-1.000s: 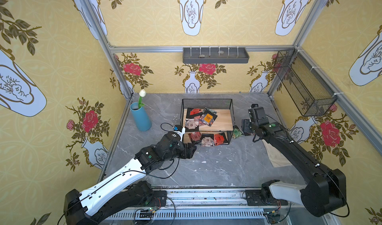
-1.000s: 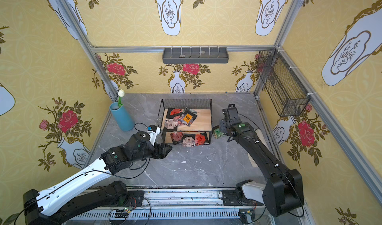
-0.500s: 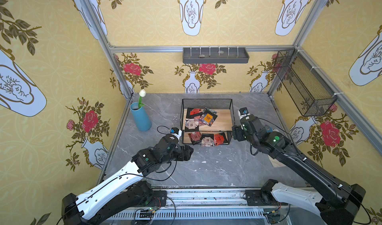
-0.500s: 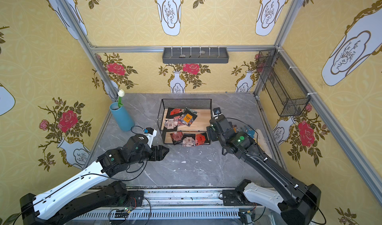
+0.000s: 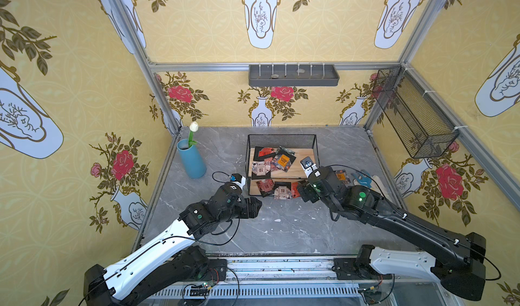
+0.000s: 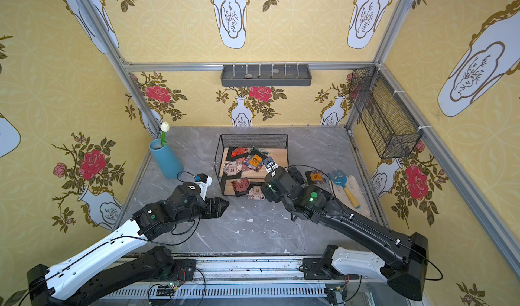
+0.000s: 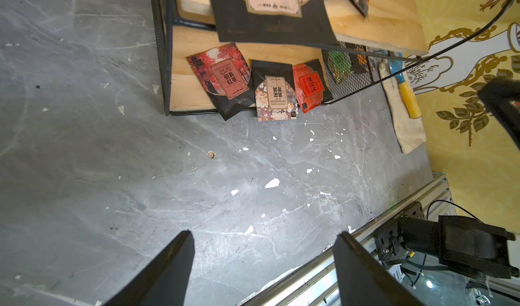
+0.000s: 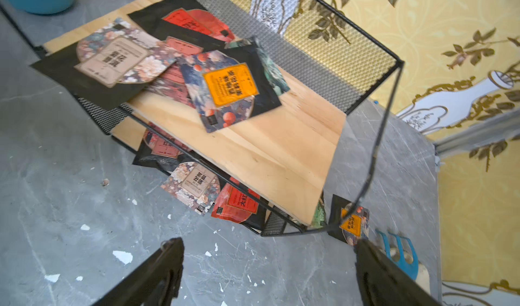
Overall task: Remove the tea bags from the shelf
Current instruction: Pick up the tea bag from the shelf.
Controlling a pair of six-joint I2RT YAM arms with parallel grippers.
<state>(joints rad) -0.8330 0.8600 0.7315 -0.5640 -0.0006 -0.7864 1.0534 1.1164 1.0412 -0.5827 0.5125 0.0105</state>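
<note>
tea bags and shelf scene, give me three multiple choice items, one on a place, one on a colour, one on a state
1. Where does the tea bag nearest the yellow-handled tool lie?
A. in the grey wall tray
B. on the tabletop, outside the shelf
C. on the top board

2. What colour is the vase?
A. red
B. green
C. blue

3. How is the left pincer?
A. open, empty
B. shut on a tea bag
C. shut on the vase

Key:
1 B: in both top views it rests on grey stone beside the shelf.
2 C: its body shows blue in both top views.
3 A: the left wrist view shows its fingers apart with only bare tabletop between them.
</note>
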